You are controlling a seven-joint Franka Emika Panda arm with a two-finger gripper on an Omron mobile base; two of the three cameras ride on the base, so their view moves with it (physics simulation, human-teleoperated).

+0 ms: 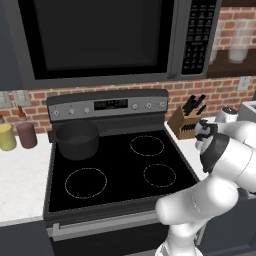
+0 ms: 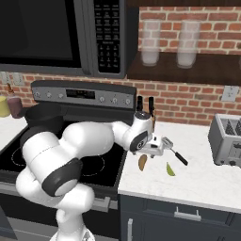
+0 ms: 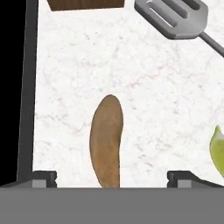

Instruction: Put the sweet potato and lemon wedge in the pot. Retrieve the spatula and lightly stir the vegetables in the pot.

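Kitchen, brick back wall, microwave (image 1: 100, 40) overhead: you are parked before a black stove (image 1: 120, 170) with a pale marble surface (image 2: 197, 174) running to its right.

Large items. Toaster (image 2: 228, 141) at the far right of the surface. Knife block (image 1: 182, 122) at the back, just beside the stove's right edge. Two jars, one yellow (image 1: 7, 137) and one maroon (image 1: 26, 134), on the surface left of the stove.

The pot (image 1: 77, 140): dark, straight-sided, on the rear-left burner; as far as you can see into it, nothing lies inside.

The hand (image 2: 160, 147): hovers low over the surface right of the stove, fingers spread wide, holding nothing. In the hand view its two tips stand either side of the sweet potato, not touching it.

Small items, all on the surface right of the stove, well apart from the pot.
- The spatula (image 3: 175, 17): slotted silver head, thin dark handle trailing toward the toaster; untouched.
- The sweet potato (image 3: 106, 140): long brown lump, lying flat near the stove edge, directly under the hand.
- The lemon wedge (image 2: 170, 169): yellow-green, just to the right of the sweet potato.

Progress, as you may judge it: nothing is in the pot yet. The first pick is lined up. Both vegetables, the spatula fetch and the stirring all remain.
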